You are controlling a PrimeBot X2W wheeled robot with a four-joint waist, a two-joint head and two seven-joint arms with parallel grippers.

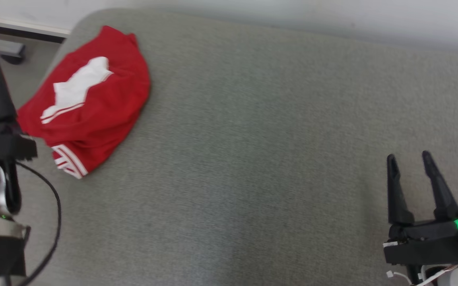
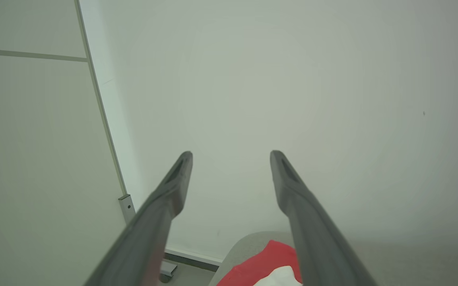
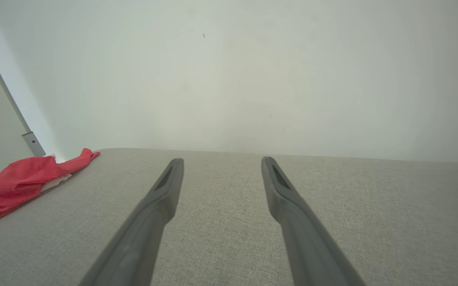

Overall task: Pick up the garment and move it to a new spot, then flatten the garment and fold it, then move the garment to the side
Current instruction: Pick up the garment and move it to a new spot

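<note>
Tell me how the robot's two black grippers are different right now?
The left dark-fingered gripper is beside the red and white garment; the right dark-fingered gripper is far from it. The left points past a corner of the grey fabric surface at the wall; the right hovers over bare fabric. Both are open and empty.

Red matt cloth garment (image 1: 94, 99) on coarse grey woven fabric surface (image 1: 253, 159).

A grey fabric-covered surface (image 1: 253, 139) stands before a plain pale wall (image 3: 229, 71) with dark skirting (image 1: 18, 33).
</note>
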